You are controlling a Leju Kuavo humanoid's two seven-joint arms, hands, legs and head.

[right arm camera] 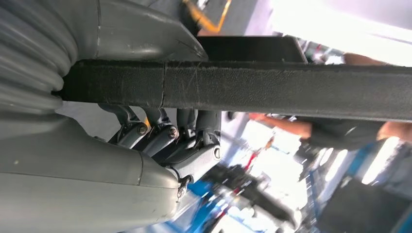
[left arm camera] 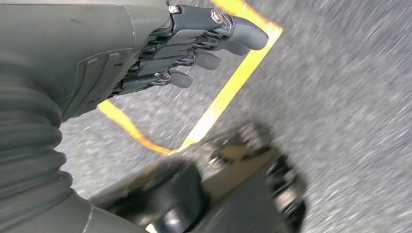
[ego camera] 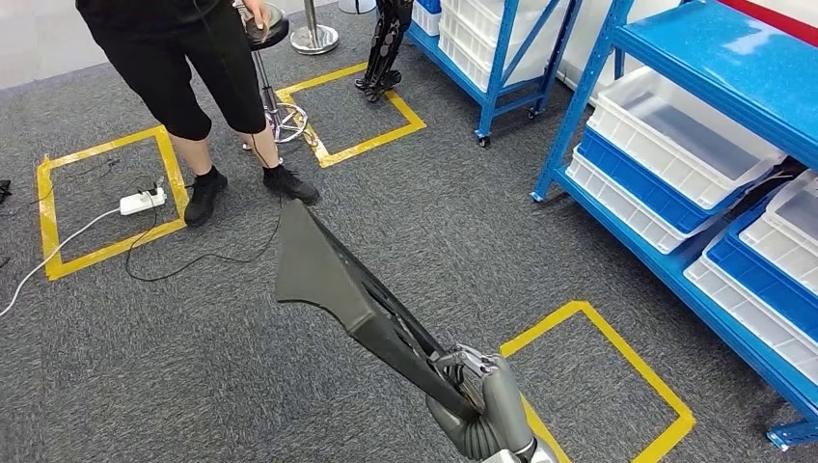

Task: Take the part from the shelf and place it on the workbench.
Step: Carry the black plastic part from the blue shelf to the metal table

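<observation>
While the right hand (ego camera: 479, 386) grips one end of the part (ego camera: 333, 280), a long dark grey moulded piece, that piece juts out over the grey carpet (ego camera: 193, 386) toward a person (ego camera: 188, 72) in black clothes and black shoes. In the right wrist view the part (right arm camera: 272, 90) runs as a thick black bar across the palm, with the dark fingers (right arm camera: 194, 145) curled around it from one side and the grey thumb pressing from the other.

The left hand (left arm camera: 194, 48) holds nothing; its fingers lie straight and close to each other, slightly bent, above the carpet and a corner of yellow floor tape (left arm camera: 228, 92). That picture is blurred.

Taking the blue shelf (ego camera: 714, 58) as landmark: white bins (ego camera: 675, 135) sit on its lower levels, some on blue trays. The right hand and the held part are well apart from the shelf, out over the open carpet. Between the hand and the shelf's base lies a square of yellow tape (ego camera: 617, 347) on the floor. Farther from the shelf, beyond the part's broad end, the person stands beside a stool (ego camera: 275, 58) with a chrome base, and two more taped squares mark the carpet there. A white power strip (ego camera: 143, 201) with a white cable lies inside the square farthest from the shelf, and a thin black cord trails from it across the carpet.
</observation>
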